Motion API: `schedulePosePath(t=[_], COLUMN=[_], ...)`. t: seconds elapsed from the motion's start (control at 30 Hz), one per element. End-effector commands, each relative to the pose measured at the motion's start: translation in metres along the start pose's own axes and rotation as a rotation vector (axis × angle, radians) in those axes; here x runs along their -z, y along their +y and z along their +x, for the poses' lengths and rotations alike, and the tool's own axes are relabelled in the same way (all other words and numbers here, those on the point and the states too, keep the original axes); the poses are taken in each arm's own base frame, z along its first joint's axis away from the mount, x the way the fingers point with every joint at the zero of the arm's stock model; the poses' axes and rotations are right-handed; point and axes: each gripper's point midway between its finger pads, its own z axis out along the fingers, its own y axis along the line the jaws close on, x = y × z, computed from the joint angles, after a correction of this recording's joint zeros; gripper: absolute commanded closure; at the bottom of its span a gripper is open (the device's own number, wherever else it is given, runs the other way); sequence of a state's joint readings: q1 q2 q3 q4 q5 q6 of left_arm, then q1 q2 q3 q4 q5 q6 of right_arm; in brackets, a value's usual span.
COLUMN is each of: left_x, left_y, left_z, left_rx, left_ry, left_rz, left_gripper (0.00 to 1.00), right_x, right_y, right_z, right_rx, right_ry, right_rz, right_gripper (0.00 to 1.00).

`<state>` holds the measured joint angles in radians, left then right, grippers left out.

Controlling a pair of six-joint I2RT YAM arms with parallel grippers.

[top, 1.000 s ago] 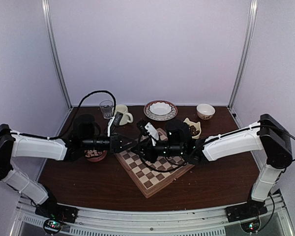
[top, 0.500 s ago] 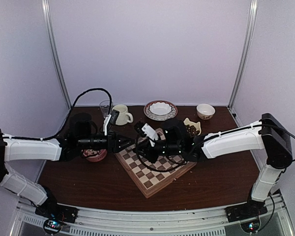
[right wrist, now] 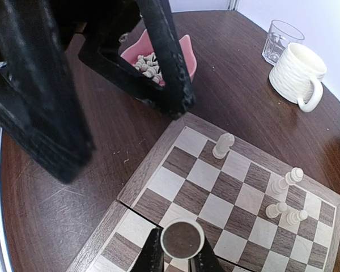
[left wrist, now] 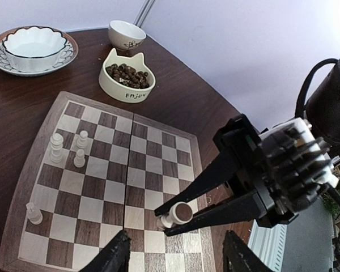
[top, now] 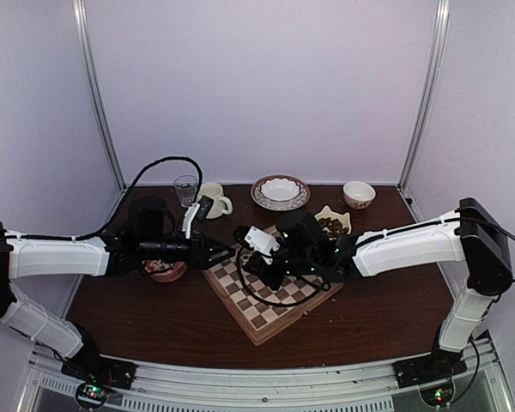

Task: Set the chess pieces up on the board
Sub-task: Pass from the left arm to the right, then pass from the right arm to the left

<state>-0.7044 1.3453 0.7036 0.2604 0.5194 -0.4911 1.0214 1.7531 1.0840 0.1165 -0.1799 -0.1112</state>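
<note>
Top view: the board lies between both arms; left wrist view: left gripper released over the board's edge, right gripper grasping a chess piece above the board; right wrist view: four other pieces stand on the board.

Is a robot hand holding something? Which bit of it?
Yes. The right gripper pinches one pale chess piece near its round base. The left gripper holds nothing.

right claw low over the board, left claw at its left edge, near squares free
</note>
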Motion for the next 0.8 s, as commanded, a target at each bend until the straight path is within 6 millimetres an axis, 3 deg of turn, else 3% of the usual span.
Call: schedulePosePath(t=[0.0,0.47,0.6,0.77], left_x=[-0.010,-0.029,-0.034,-0.040], left_y=[-0.010,-0.015,-0.012,-0.002], left_z=[-0.007,0.004,0.008,0.014], left_rx=[-0.012,0.034,0.047,0.069], left_ry=[0.005,0.052,0.077,0.118], left_rz=[0.063,0.107,0.095,0.051], left_gripper=[0.44,0.45,0.53,0.56], right_x=[0.012,0.013,0.013,0.011], right_y=[0.004,0.015,0.016,0.011], right_z=[-0.030,-0.035,-0.035,-0.034], right_rx=[0.036,0.055,0.058,0.058], right_ry=[-0.066,-0.079,-0.079,-0.066], right_rz=[0.005,0.000,0.009,0.048], right_gripper=[0.97,0.95,0.95,0.95])
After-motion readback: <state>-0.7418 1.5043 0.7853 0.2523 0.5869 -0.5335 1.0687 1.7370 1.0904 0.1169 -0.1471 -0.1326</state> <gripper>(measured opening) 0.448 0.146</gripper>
